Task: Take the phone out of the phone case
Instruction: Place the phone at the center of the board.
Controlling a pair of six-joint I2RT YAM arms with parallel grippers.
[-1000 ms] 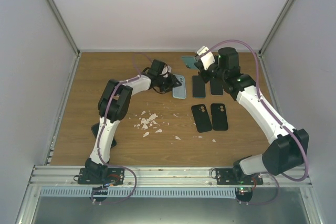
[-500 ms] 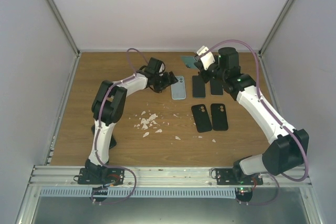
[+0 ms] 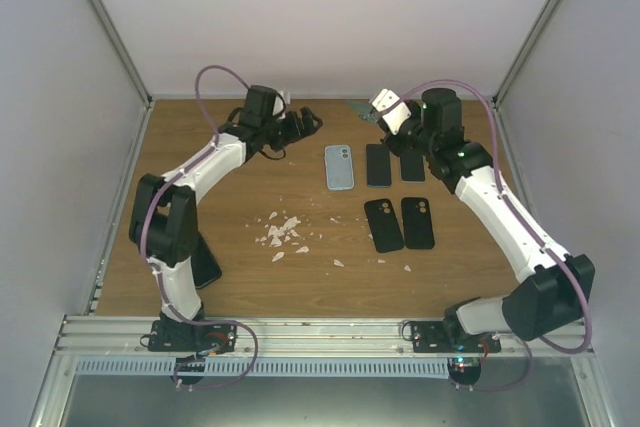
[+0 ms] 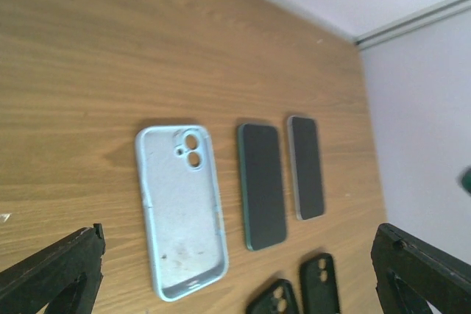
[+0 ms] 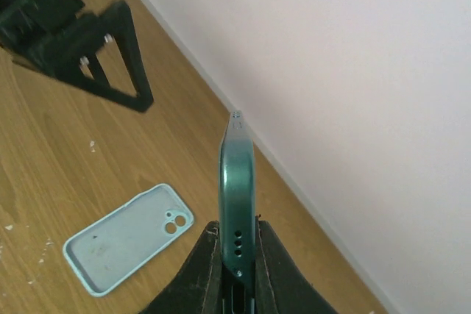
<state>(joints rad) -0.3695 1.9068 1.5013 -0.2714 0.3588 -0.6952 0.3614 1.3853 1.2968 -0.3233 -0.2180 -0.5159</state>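
An empty light blue phone case (image 3: 340, 166) (image 4: 180, 207) lies inside-up on the wooden table. Right of it lie two bare phones, one dark-edged (image 3: 378, 164) (image 4: 261, 185) and one silver-edged (image 3: 412, 165) (image 4: 305, 167). My left gripper (image 3: 305, 120) (image 4: 237, 255) hangs open and empty, up and to the left of the blue case. Near the back wall my right gripper (image 3: 383, 107) (image 5: 238, 229) is shut on a dark green phone-shaped thing (image 5: 237, 182) (image 3: 358, 112), held edge-on. Whether that is a bare phone or a cased one I cannot tell.
Two black cases (image 3: 383, 224) (image 3: 417, 222) lie nearer me than the phones. White scraps (image 3: 283, 232) are scattered mid-table. A black object (image 3: 205, 267) sits by the left arm's base. White walls enclose the table on three sides.
My left gripper has opened and drawn back to the left, away from the light blue case, which stays on the table. The right arm has hardly moved.
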